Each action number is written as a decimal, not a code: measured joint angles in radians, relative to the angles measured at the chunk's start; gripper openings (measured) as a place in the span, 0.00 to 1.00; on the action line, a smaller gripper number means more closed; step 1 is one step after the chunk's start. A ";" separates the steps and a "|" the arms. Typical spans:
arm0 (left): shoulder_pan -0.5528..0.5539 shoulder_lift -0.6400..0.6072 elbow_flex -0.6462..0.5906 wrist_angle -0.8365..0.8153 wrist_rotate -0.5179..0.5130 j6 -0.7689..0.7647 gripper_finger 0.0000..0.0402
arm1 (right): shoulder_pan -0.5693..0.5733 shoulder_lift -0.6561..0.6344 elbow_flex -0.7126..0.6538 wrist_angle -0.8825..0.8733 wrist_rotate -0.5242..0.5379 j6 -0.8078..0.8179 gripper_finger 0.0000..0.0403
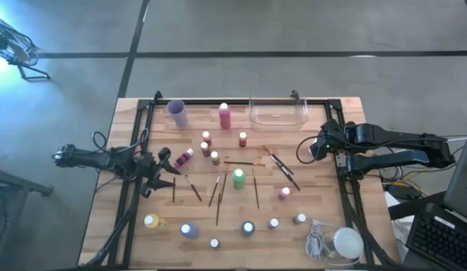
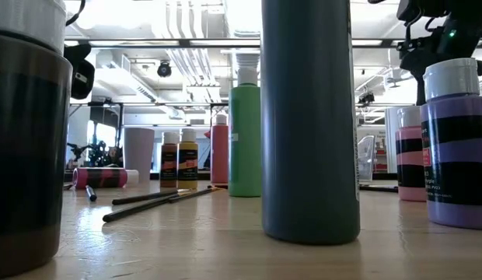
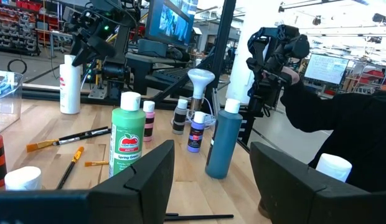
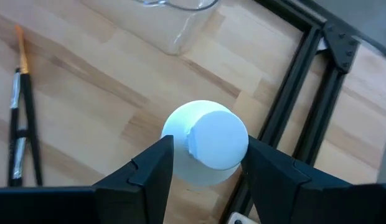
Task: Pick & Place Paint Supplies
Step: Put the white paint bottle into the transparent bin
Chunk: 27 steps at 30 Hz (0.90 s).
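Small capped paint bottles stand across the wooden table, among them a pink one (image 1: pixel 224 115), a green one (image 1: pixel 239 178) and a teal one (image 3: pixel 223 144). Another pink bottle (image 1: pixel 184 158) lies on its side. Thin paintbrushes (image 1: pixel 218 192) lie flat mid-table. My right gripper (image 4: pixel 208 158) is over a white bottle (image 4: pixel 205 143) near the table's right frame, closing on it. My left gripper (image 3: pixel 211 174) is at the table's left side (image 1: pixel 162 162), level and open, with nothing between its fingers. My right gripper is about to pinch the white bottle's upper part (image 4: pixel 179 146), at and just under its white cap (image 4: pixel 218 140), between its two fingers (image 4: pixel 152 168). The fingers slant down from above, from the table's right side. The bottle stands upright with its base (image 3: pixel 69 111) on the table.
A clear plastic tray (image 1: pixel 279 111) and a purple cup (image 1: pixel 177 113) stand at the far edge. A white round lump with a coiled cord (image 1: pixel 346 242) lies at the near right corner. A black frame rail (image 4: pixel 292 124) runs close beside the white bottle.
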 joint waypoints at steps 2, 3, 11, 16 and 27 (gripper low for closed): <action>0.000 0.000 0.000 0.000 0.000 0.000 0.54 | -0.001 0.000 0.000 0.000 0.008 0.001 0.44; 0.000 0.000 0.000 0.000 0.000 0.000 0.54 | -0.001 0.000 0.000 0.000 0.008 0.001 0.44; 0.000 0.000 0.000 0.000 0.000 0.000 0.54 | 0.000 0.000 -0.001 0.005 0.009 0.004 0.34; 0.000 0.000 0.000 0.000 0.000 0.000 0.54 | 0.000 -0.002 -0.012 0.024 0.022 -0.002 0.28; 0.000 0.000 0.000 0.000 0.000 0.000 0.54 | 0.000 -0.001 -0.008 0.039 0.013 -0.032 0.28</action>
